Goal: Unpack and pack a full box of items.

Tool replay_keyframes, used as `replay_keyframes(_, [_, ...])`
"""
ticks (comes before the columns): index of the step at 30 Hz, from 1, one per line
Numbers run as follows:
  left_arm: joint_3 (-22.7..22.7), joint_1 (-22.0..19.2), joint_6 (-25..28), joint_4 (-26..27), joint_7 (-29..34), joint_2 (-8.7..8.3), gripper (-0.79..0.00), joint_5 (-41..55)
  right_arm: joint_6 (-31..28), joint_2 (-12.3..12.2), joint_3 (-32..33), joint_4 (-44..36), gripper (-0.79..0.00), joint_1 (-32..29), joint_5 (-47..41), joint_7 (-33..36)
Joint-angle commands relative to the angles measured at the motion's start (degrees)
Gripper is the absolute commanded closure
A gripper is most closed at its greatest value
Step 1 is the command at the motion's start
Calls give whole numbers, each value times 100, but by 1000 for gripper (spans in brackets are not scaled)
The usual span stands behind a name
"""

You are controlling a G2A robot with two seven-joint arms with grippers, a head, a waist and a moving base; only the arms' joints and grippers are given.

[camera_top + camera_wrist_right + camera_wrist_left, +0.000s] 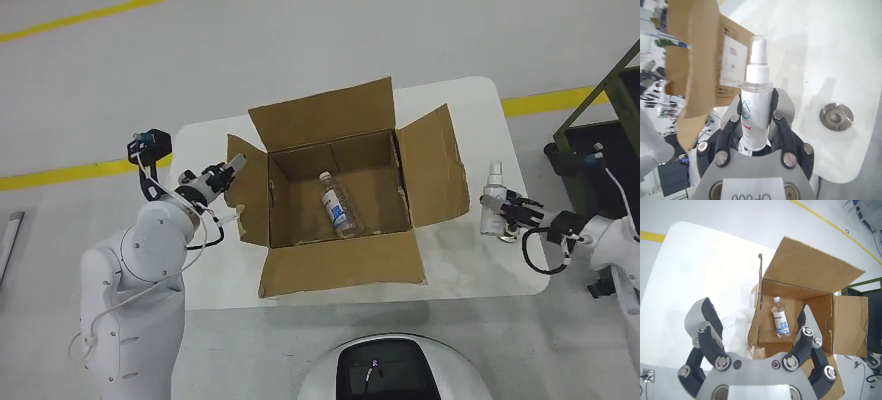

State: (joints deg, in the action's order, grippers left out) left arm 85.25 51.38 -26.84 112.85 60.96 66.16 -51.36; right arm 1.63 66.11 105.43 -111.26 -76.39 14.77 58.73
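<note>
The spray bottle (493,195) is held on its side in the right gripper (756,103), clamped on its body, at the right edge of the desk (460,270) beside the right flap of the box (340,265). One clear bottle (337,204) lies in the box, so packing is judged under way. Next, the spray bottle is to be carried over the flap into the box with the clear bottle, the left gripper (755,305) hanging wide open and empty by the left flap. White desk, grey floor (120,60), yellow line (80,172), green rack (615,110) far right.

A: Does the base of the spray bottle (757,75) show?
B: Yes, it shows past the right gripper's fingers.
A: And that pale thing (728,320) on the table (696,266) beside the box (810,256)?
B: Washed out; I cannot tell.
</note>
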Motion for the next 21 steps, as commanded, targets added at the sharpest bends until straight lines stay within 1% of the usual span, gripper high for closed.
replay_keyframes(1, [98,40,-36,83,-107,-5,-785,23,-206,5,132,-24,0,8,-696,-112])
replay_keyframes(4, [257,163,-109,80,-320,-12,-785,39,-715,16,160,10,0,75,-1724,-135])
replay_keyframes(6, [360,260,-217,59,-432,-19,-785,-21,-962,12,103,52,0,139,-2131,-86])
replay_keyframes(8, [458,356,-377,13,-490,-28,-785,-148,-1070,11,-53,52,0,241,-2433,-63])
replay_keyframes(12, [592,502,-579,-31,-475,-49,-785,-377,-1077,-1,-493,14,0,540,-2492,-49])
replay_keyframes(15, [662,589,-614,-50,-448,-61,-785,-469,-968,-9,-903,62,0,785,-2325,-42])
replay_keyframes(17, [662,589,-614,-50,-448,-61,-785,-469,-903,-19,-1161,99,0,926,-2061,-4])
replay_keyframes(21, [662,589,-614,-50,-448,-61,-785,-469,-903,-19,-1161,99,0,926,-2061,-4])
